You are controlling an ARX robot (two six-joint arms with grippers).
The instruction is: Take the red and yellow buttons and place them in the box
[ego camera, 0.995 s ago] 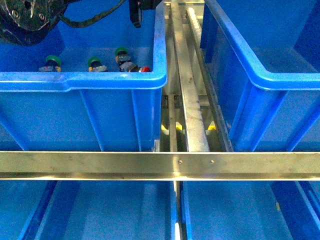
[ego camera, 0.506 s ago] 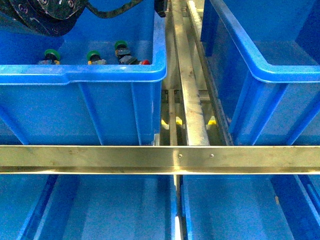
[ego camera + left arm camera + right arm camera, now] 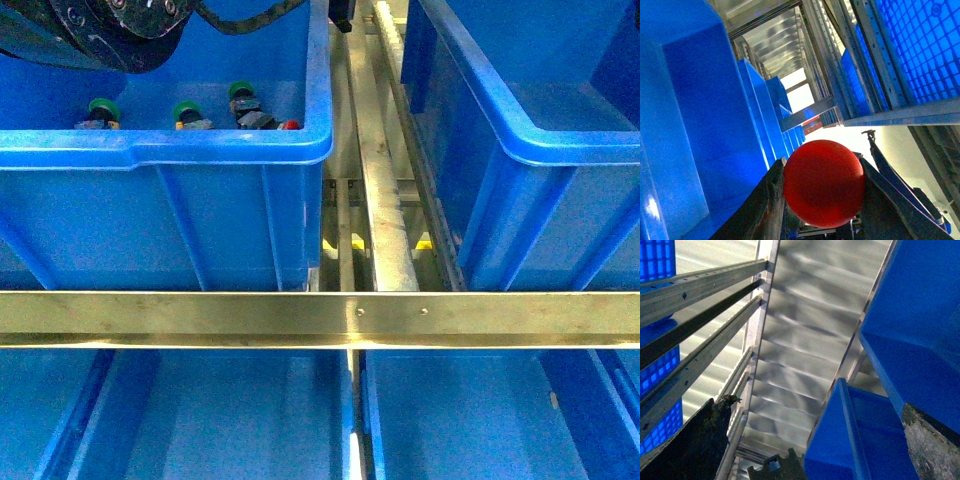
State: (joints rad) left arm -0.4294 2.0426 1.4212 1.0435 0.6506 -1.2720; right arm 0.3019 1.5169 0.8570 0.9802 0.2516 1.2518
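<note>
A red button (image 3: 823, 182) with a round domed cap fills the gap of my left gripper (image 3: 822, 161), whose dark fingers (image 3: 767, 200) are shut on it from both sides. In the front view the left arm's black wrist (image 3: 120, 25) shows, above the left blue box (image 3: 165, 150). A second red button (image 3: 290, 125) lies in that box's near right corner. No yellow button is in view. My right gripper (image 3: 815, 407) is open, with nothing between its fingers (image 3: 690, 440); only a dark sliver of it shows at the top right edge of the front view.
Three green-capped switches (image 3: 186, 112) lie in the left box. Another blue box (image 3: 520, 150) stands at the right, with metal rails (image 3: 375, 180) between the two. A metal crossbar (image 3: 320, 318) runs across the front above lower blue bins (image 3: 220, 420).
The left arm has moved to the right along the top of the front view. A dark piece at the top edge has shifted right, past the left box's wall.
</note>
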